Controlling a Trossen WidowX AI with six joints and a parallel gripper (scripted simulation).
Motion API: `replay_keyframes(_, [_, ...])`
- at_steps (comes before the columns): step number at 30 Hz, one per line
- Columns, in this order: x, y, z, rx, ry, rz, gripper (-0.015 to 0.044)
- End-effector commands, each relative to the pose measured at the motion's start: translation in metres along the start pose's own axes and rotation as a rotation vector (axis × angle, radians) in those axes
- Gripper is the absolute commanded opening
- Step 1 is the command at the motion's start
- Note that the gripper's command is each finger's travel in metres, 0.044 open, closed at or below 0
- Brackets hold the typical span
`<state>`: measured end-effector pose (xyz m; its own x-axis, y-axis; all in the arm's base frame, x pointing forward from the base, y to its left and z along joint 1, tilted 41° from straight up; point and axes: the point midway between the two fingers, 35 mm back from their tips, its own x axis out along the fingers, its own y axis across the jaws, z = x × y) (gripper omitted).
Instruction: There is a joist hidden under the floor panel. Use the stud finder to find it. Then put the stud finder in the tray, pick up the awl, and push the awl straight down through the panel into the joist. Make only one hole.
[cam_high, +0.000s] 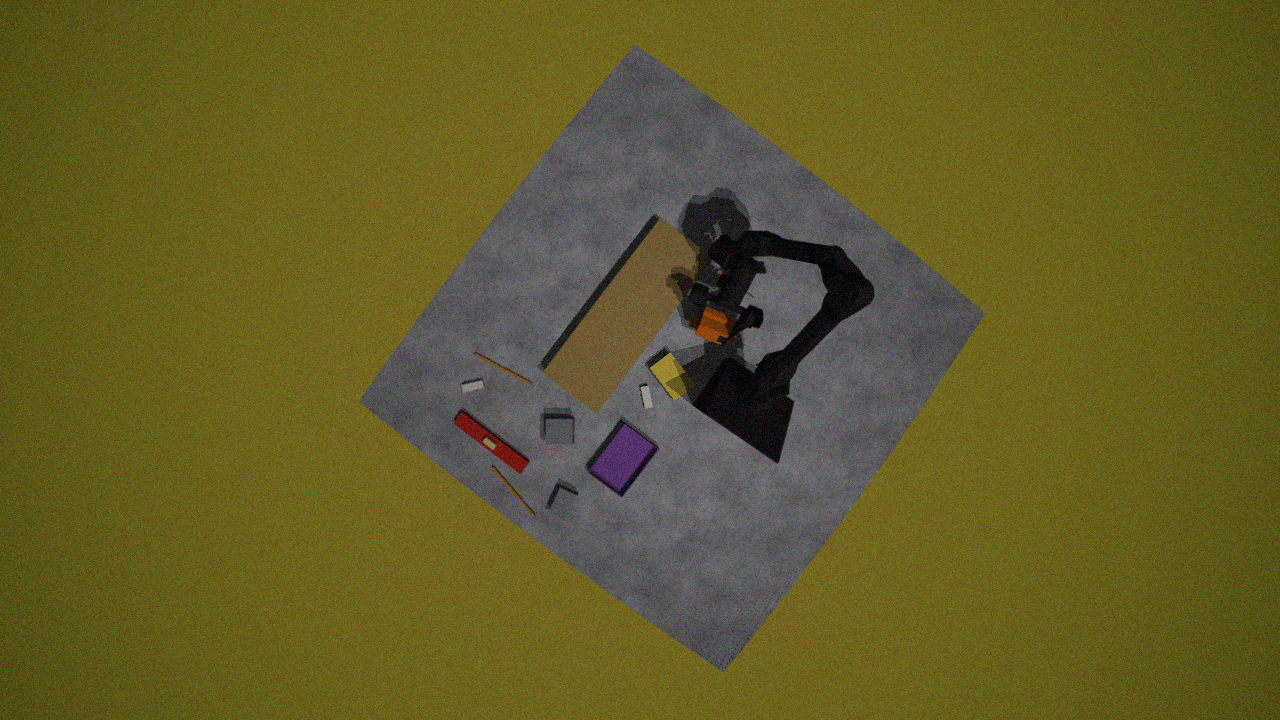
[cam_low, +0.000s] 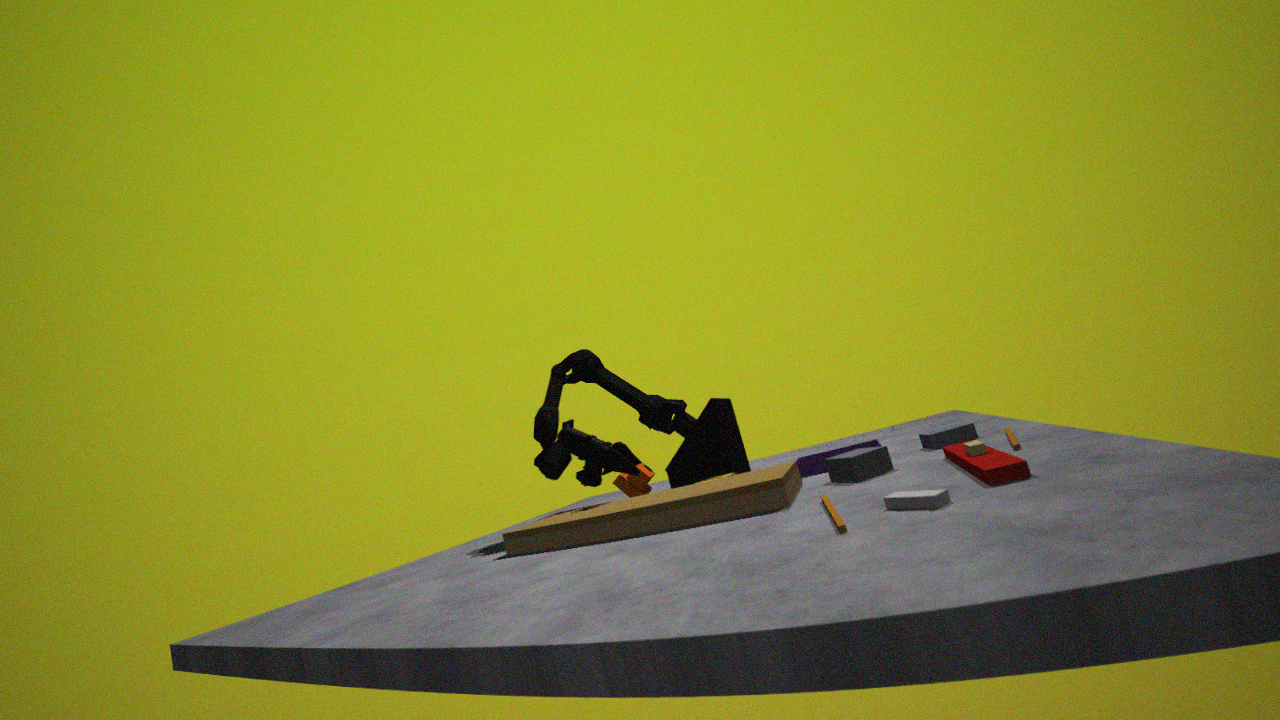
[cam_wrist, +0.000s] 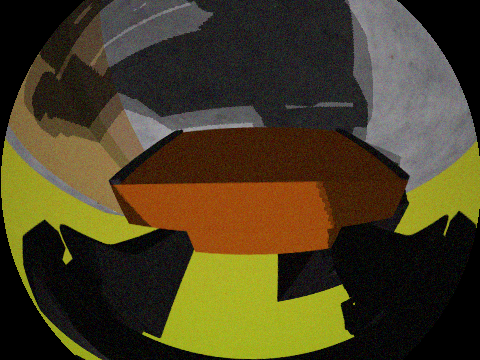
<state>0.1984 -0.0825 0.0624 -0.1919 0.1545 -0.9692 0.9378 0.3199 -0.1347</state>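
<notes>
My gripper (cam_high: 716, 324) (cam_low: 633, 480) (cam_wrist: 264, 223) is shut on an orange block, the stud finder (cam_high: 713, 326) (cam_low: 631, 485) (cam_wrist: 225, 210). It holds it tilted in the air, beside the long edge of the panel on the arm's side. The fingers point back towards the arm's base. The tan floor panel (cam_high: 613, 317) (cam_low: 653, 516) (cam_wrist: 60, 167) lies flat, with the arm's shadow over one end. The purple tray (cam_high: 622, 458) (cam_low: 812, 464) lies past the panel's other end and looks empty. I cannot pick out the awl for certain. No joist shows.
A yellow block (cam_high: 667, 376) and a white piece (cam_high: 646, 396) lie between panel, base and tray. A grey box (cam_high: 559, 429) (cam_low: 859, 465), an angled grey piece (cam_high: 560, 488), a red bar (cam_high: 508, 455) (cam_low: 991, 465), two thin orange sticks and another white piece (cam_high: 472, 385) lie farther off.
</notes>
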Motion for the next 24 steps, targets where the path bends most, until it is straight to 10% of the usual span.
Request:
replay_keyframes(1, [-0.0002, 0.0003, -0.0008, -0.004, 0.023, 0.002, 0.0000])
replay_keyframes(24, [0.0002, 0.0001, 0.0034, -0.006, 0.180, 0.002, 0.0000])
